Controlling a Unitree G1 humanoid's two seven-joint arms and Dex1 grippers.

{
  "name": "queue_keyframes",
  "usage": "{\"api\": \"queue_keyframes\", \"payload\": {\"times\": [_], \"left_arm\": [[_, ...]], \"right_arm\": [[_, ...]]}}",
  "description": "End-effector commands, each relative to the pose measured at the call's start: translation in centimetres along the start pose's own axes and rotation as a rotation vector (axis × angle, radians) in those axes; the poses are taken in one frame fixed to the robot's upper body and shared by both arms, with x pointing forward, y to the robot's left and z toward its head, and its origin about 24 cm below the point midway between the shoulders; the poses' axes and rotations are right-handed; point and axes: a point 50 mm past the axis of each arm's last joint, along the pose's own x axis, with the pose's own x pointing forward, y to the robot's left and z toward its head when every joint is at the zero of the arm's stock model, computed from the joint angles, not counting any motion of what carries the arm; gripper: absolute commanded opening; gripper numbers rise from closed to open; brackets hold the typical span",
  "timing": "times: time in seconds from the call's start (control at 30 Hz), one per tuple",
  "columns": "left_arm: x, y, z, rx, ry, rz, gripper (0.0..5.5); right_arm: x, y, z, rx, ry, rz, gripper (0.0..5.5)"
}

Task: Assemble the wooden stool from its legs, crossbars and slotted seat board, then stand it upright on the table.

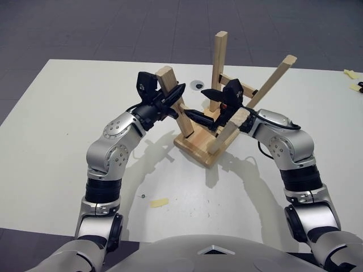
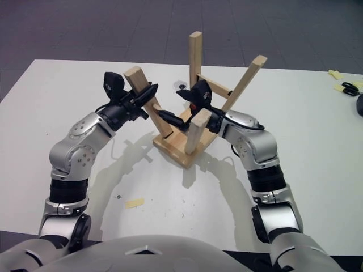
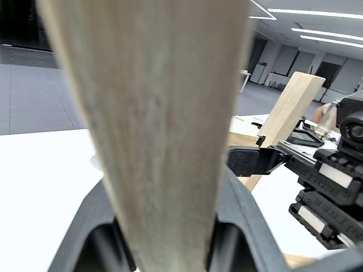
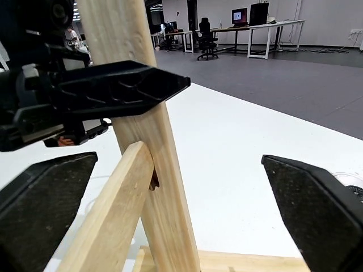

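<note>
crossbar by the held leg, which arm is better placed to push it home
Probably right. The right gripper is open, its fingers on either side of the crossbar. The left gripper is clamped on the leg, steadying it.

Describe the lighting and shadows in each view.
Left eye view: even overhead light, with the upturned stool throwing a soft shadow on the white table toward the robot, and no glare. Left wrist view: bright ceiling light strips glow behind the stool leg. Right wrist view: the right gripper reads dark against the bright table.
</note>
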Motion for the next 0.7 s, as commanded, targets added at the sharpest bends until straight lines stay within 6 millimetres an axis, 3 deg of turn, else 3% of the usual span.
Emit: {"api": "queue_keyframes", "payload": {"times": [0.03,0.13,0.33,0.43,0.57,0.7], "left_arm": [[-1.7,2.0,-5.1,-0.072,0.267,0.137,1.03],[-1.5,1.9,-4.8,-0.069,0.258,0.124,1.03],[-1.3,1.6,-4.7,-0.062,0.257,0.114,1.03],[-1.3,1.6,-4.8,-0.059,0.258,0.115,1.03],[-1.5,1.2,-4.9,-0.001,0.277,0.087,1.03],[-1.4,-0.2,-5.1,0.082,0.300,0.002,1.03]], "right_arm": [[0.7,-0.7,2.1,-0.009,-0.046,-0.018,5.40],[0.9,-1.2,1.4,-0.016,-0.010,-0.035,5.40],[0.0,-0.9,-4.1,-0.026,0.229,-0.032,5.40],[-0.7,-1.4,-5.6,-0.047,0.307,-0.080,5.40],[-0.8,-1.8,-5.8,-0.059,0.314,-0.117,5.40],[0.0,-2.1,-3.2,-0.032,0.162,-0.134,5.40]]}}
